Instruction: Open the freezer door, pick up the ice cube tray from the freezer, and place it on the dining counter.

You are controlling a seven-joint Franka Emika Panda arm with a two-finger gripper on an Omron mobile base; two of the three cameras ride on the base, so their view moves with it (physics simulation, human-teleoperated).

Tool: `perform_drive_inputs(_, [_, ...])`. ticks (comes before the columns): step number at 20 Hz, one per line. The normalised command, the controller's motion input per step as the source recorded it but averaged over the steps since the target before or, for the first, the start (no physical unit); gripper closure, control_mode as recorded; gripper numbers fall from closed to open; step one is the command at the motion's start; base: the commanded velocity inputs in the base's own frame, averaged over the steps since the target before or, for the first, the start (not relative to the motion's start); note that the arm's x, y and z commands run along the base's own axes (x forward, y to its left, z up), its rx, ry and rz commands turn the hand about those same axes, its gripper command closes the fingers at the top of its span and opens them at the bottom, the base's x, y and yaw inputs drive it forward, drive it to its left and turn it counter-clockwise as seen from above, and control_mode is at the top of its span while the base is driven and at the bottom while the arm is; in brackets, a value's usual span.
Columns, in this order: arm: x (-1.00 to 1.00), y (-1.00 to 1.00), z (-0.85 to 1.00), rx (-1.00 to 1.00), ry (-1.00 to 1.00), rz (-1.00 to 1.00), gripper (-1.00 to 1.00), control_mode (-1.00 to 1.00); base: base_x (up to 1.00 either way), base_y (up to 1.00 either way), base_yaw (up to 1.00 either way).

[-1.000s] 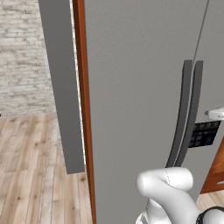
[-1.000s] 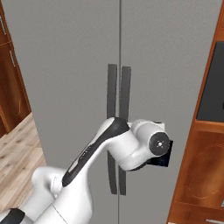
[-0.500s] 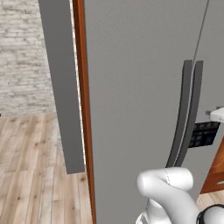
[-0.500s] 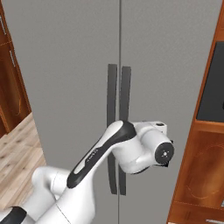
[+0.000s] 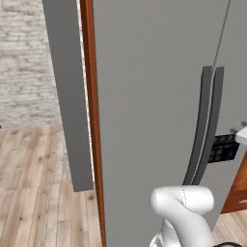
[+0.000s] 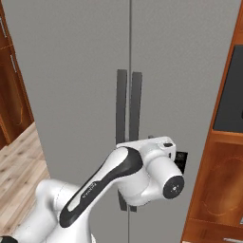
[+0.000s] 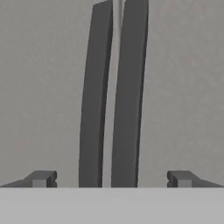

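Hand lined up on the freezer handle, door shut

Hand (image 7: 111, 179) fingers spread apart, holding nothing, both bar handles framed between them toward 12 o'clock. Freezer door (image 6: 185, 71) is the right panel, closed; its handle (image 7: 127, 96) sits at its left edge, just beside the twin handle (image 7: 92, 100) at 9 o'clock. Risk: the spread spans both bars, so closing could catch the twin or both, pulling the wrong door or jamming. Tray presumably inside, hidden.

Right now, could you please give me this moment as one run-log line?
phase: approach | hand: open, facing both handles, touching neither | freezer door: shut | handle: not gripped
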Motion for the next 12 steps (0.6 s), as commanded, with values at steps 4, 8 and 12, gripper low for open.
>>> perform_drive_inputs(4, [0.10, 0.31, 0.00, 0.00, -0.11, 0.00, -1.00, -1.00, 0.00, 0.00, 0.00])
perform_drive_inputs(8, [0.19, 0.06, 0.00, 0.03, -0.04, 0.00, -1.00, -1.00, 0.00, 0.00, 0.00])
perform_drive_inputs(12, [0.33, 0.00, 0.00, 0.04, 0.00, 0.00, -1.00, -1.00, 0.00, 0.00, 0.00])
